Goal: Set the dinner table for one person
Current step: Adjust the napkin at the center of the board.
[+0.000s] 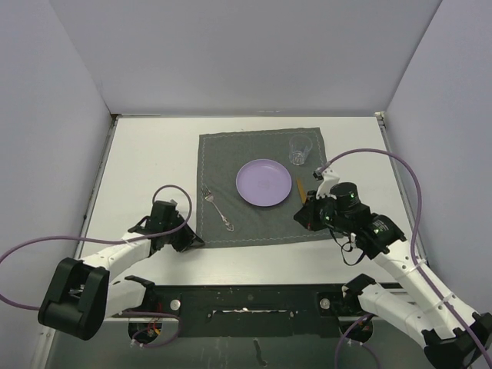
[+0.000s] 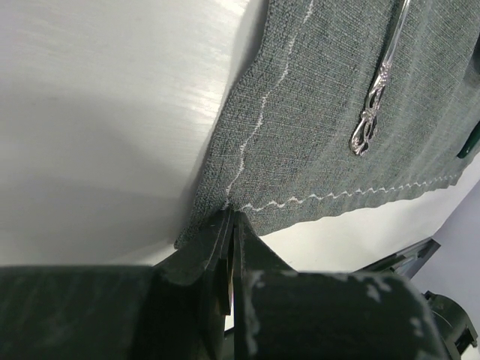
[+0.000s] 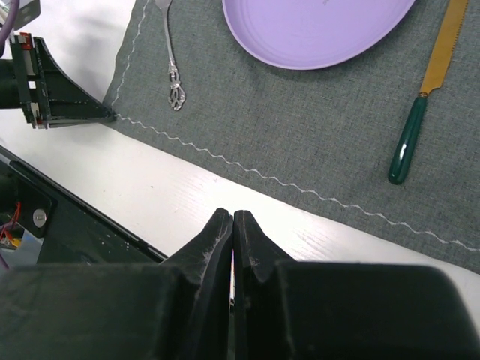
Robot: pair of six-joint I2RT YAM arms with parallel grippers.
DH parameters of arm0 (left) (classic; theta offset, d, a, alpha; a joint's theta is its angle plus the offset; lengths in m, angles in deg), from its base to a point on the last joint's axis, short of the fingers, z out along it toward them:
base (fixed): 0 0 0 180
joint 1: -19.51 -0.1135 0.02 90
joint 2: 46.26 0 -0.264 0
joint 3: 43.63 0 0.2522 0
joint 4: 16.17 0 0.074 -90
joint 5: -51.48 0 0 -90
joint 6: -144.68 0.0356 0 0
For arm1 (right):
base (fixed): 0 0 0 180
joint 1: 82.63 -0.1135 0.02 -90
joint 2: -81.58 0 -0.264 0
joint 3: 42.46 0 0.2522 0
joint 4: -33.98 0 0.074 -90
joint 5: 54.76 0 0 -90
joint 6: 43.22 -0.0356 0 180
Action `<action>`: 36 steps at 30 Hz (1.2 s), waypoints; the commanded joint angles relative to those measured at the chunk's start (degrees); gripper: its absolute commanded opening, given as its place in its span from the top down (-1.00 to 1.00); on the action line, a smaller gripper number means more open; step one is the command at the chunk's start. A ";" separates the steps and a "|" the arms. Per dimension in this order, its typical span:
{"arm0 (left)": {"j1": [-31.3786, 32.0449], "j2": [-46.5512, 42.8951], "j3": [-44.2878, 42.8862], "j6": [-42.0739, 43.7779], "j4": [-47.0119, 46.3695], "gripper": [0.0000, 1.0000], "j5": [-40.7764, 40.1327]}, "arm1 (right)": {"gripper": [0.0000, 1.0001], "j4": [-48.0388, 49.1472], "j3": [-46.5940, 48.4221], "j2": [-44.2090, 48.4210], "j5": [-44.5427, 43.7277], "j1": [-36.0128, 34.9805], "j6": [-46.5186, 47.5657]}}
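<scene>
**Top external view: both grippers shut at the placemat's near edge, setting laid out**

Dinner table (image 1: 154,154) is the white top filling the workspace, with the arm bases along its near edge. A dark grey stitched placemat (image 1: 231,157) lies flat at centre, a bit toward the far side.

On the mat:
- A purple plate (image 1: 264,182) sits in the middle.
- A clear glass (image 1: 300,150) stands upright at the far right corner.
- A silver fork (image 1: 217,207) lies left of the plate, handle toward the near edge.
- A knife (image 3: 420,112) with a green handle and gold serrated blade lies right of the plate, blade pointing away.

Left gripper (image 2: 231,217): fingers pressed together, tips right at the mat's near-left corner, by the stitching. Can't tell if any cloth is nipped.

Right gripper (image 3: 233,217): fingers together, nothing between them. It is over bare table just short of the mat's near hem, and in the top view it sits by the near-right corner, close to the knife handle.
</scene>
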 commanded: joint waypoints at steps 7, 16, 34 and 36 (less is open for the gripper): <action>0.00 -4.57 -1.43 1.10 11.35 1.00 -6.80 | 1.00 -3.64 5.82 2.65 -3.91 -0.43 0.70; -0.01 -4.54 -0.51 1.28 11.03 1.00 -5.57 | 1.00 -6.47 8.56 2.77 -6.20 -0.45 1.05; -0.01 -12.89 -2.19 2.08 13.82 0.94 -2.51 | 1.00 -12.00 5.78 6.00 -18.82 -0.32 -3.99; -0.03 -15.10 -2.51 1.95 14.64 0.89 -2.27 | 1.00 -14.67 5.05 4.35 -21.58 -0.26 -4.15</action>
